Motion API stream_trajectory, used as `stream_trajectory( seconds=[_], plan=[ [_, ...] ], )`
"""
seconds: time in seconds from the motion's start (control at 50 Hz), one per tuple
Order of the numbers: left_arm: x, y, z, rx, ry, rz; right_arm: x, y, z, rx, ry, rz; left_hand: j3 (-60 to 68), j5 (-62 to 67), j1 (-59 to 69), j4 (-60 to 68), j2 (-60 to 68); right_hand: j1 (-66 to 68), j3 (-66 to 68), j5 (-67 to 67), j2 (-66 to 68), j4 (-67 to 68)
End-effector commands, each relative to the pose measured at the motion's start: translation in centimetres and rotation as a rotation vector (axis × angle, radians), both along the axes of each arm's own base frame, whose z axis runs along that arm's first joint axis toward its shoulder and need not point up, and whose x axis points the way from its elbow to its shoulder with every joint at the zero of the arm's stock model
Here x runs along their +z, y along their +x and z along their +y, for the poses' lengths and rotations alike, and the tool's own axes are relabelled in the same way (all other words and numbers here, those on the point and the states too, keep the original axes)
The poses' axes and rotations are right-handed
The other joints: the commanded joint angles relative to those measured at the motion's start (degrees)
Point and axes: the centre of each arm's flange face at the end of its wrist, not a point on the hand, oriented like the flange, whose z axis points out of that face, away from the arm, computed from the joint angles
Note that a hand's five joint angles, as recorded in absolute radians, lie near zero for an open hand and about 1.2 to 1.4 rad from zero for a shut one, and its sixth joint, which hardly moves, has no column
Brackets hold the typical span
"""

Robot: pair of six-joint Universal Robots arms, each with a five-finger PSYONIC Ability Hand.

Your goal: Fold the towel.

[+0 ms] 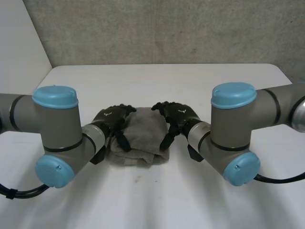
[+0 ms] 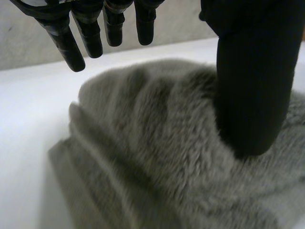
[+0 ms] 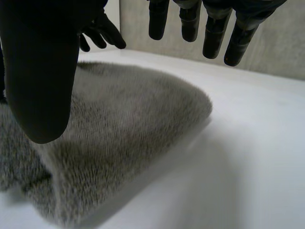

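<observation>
Left hand (image 1: 110, 118) thumb-down on towel (image 1: 140, 136) — lengthwise front-to-back, right hand (image 1: 180, 114) beside

The left robot hand (image 1: 112, 118) hides the towel's (image 1: 143, 134) left edge; the right robot hand (image 1: 179, 114) hides its right edge.

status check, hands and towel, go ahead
Left hand open, thumb pressing the towel at its left side. Right hand open at its right side. The towel sits folded in a thick grey bundle. Nothing blocking.

Lit softly and evenly, moderately bright on the white counter (image 1: 157, 81). Throws a faint, soft-edged shadow beside the towel (image 3: 133, 119).
</observation>
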Motion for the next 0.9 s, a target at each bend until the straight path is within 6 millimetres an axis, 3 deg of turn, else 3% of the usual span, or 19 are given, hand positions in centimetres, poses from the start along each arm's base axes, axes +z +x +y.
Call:
stream_trajectory(
  seconds=[0.02,0.14,0.26,0.3,0.32,0.34,0.36,0.38,0.4,0.42,0.44,0.46,0.48,0.52,0.54,0.58,0.62,0.7,0.9],
  plan=[
    [-1.7,1.4,-0.2,0.087,0.022,-0.083,-3.5,0.8,-0.4,0.024,0.060,0.069,1.73,-0.13,1.38,1.79,2.08,-0.41,0.43,-3.14,0.24,-0.23],
    [-1.9,1.9,0.6,0.060,0.009,-0.147,-3.7,1.0,-0.6,0.036,0.047,0.095,1.39,-0.46,1.05,1.46,1.74,-0.41,0.43,-3.14,0.24,-0.23],
    [0.1,1.6,0.9,0.050,-0.046,-0.131,0.4,0.9,-0.6,0.039,-0.033,0.047,1.22,-0.63,0.88,1.29,1.58,-0.41,0.43,-3.14,0.24,-0.23],
    [2.3,1.2,1.3,0.040,-0.096,-0.097,3.3,0.5,-0.6,0.026,-0.088,0.010,1.06,-0.80,0.71,1.12,1.41,-0.41,0.43,-3.14,0.24,-0.23],
    [2.3,1.2,1.3,0.040,-0.096,-0.097,3.3,0.5,-0.6,0.026,-0.088,0.010,1.05,-0.80,0.71,1.12,1.41,-0.41,0.43,-3.14,0.24,-0.23],
    [3.6,0.9,1.6,0.032,-0.127,-0.079,5.0,0.2,-0.4,0.020,-0.119,-0.012,0.89,-0.97,0.54,0.95,1.24,-0.41,0.43,-3.14,0.24,-0.23],
    [5.2,0.7,1.9,0.026,-0.165,-0.056,5.0,0.2,-0.4,0.020,-0.120,-0.012,0.72,-1.14,0.38,0.78,1.07,-0.41,0.43,-3.14,0.24,-0.23],
    [5.2,0.7,1.9,0.026,-0.166,-0.055,6.8,-0.1,-0.2,0.011,-0.157,-0.035,0.72,-1.14,0.37,0.78,1.07,-0.41,0.43,-3.14,0.24,-0.23],
    [6.8,0.8,2.1,0.027,-0.204,-0.033,8.7,-0.9,-0.3,-0.008,-0.199,-0.061,0.72,-1.14,0.37,0.78,1.07,-0.41,0.43,-3.14,0.24,-0.23],
    [8.5,0.9,2.3,0.031,-0.246,-0.009,8.7,-0.9,-0.3,-0.008,-0.200,-0.062,0.55,-1.30,0.21,0.62,0.90,-0.41,0.43,-3.14,0.24,-0.23],
    [8.5,0.9,2.3,0.031,-0.247,-0.009,10.4,-1.9,-0.7,-0.041,-0.243,-0.085,0.55,-1.31,0.21,0.61,0.90,-0.41,0.43,-3.14,0.24,-0.23],
    [10.4,1.1,2.5,0.037,-0.294,0.018,12.0,-3.0,-1.0,-0.081,-0.290,-0.100,0.38,-1.47,0.04,0.45,0.74,-0.41,0.43,-3.14,0.24,-0.23],
    [10.5,1.1,2.5,0.037,-0.294,0.019,12.0,-3.0,-1.0,-0.081,-0.290,-0.100,0.38,-1.47,0.04,0.45,0.73,-0.41,0.43,-3.14,0.24,-0.23],
    [14.0,1.7,3.0,0.051,-0.383,0.066,14.9,-5.1,-0.8,-0.160,-0.374,-0.132,0.38,-1.47,0.04,0.45,0.73,-0.41,0.43,-3.14,0.24,-0.23],
    [14.0,1.7,3.1,0.051,-0.383,0.066,14.9,-5.1,-0.8,-0.161,-0.374,-0.132,0.38,-1.47,0.04,0.45,0.73,-0.41,0.43,-3.14,0.24,-0.23],
    [17.2,2.5,3.9,0.066,-0.450,0.102,16.3,-6.3,-0.6,-0.199,-0.417,-0.143,0.38,-1.48,0.04,0.44,0.73,-0.41,0.43,-3.14,0.24,-0.23],
    [18.4,3.1,4.2,0.078,-0.470,0.111,17.8,-8.4,-0.2,-0.261,-0.473,-0.120,0.21,-1.64,-0.13,0.28,0.57,-0.41,0.43,-3.14,0.24,-0.23],
    [20.9,4.8,5.2,0.111,-0.477,0.111,18.5,-10.1,0.3,-0.313,-0.512,-0.061,0.21,-1.64,-0.13,0.28,0.57,-0.41,0.43,-3.14,0.24,-0.23],
    [20.2,5.7,5.8,0.126,-0.378,0.093,17.7,-11.8,0.9,-0.355,-0.478,0.024,0.21,-1.64,-0.13,0.28,0.57,-0.41,0.43,-3.14,0.24,-0.23]
  ],
)
